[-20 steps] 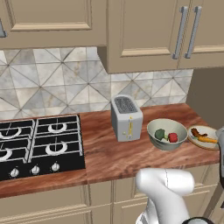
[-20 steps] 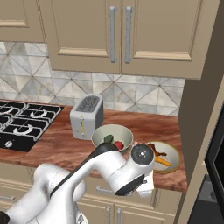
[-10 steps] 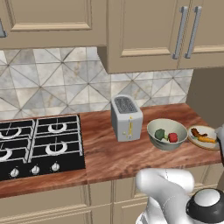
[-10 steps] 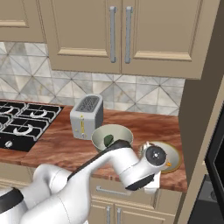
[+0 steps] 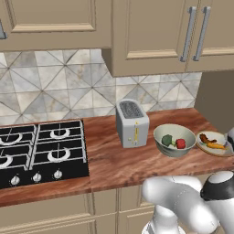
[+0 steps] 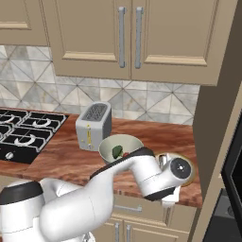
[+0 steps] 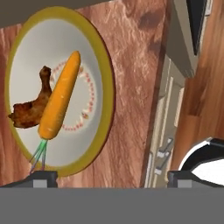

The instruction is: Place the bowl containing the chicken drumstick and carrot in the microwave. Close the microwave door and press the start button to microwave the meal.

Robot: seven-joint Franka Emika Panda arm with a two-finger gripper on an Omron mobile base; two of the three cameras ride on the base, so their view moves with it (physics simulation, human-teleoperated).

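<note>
The wide cream bowl [image 7: 26,52] with a golden-tan rim lies on the wooden counter, seen from above in the hand view. In it the orange carrot [image 7: 60,95] lies across the dark brown chicken drumstick [image 7: 29,108]. My gripper [image 7: 114,178] is open above the counter, its left fingertip [image 7: 41,178] over the bowl's rim and the other one beyond the counter edge. In the left base view the bowl [image 5: 222,147] sits at the counter's far right end. In the right base view my wrist [image 6: 178,168] covers most of the bowl [image 6: 162,155].
A grey-green bowl [image 5: 173,140] with vegetables stands just left of the cream bowl, then a toaster [image 5: 132,122] and a gas hob [image 5: 36,151]. A tall cabinet wall [image 6: 212,118] ends the counter on the right, with a dark appliance front [image 6: 235,160] set in it. Wall cabinets hang overhead.
My arm has swung to the right, bringing the wrist over the cream bowl. The bowls and toaster have not moved.
</note>
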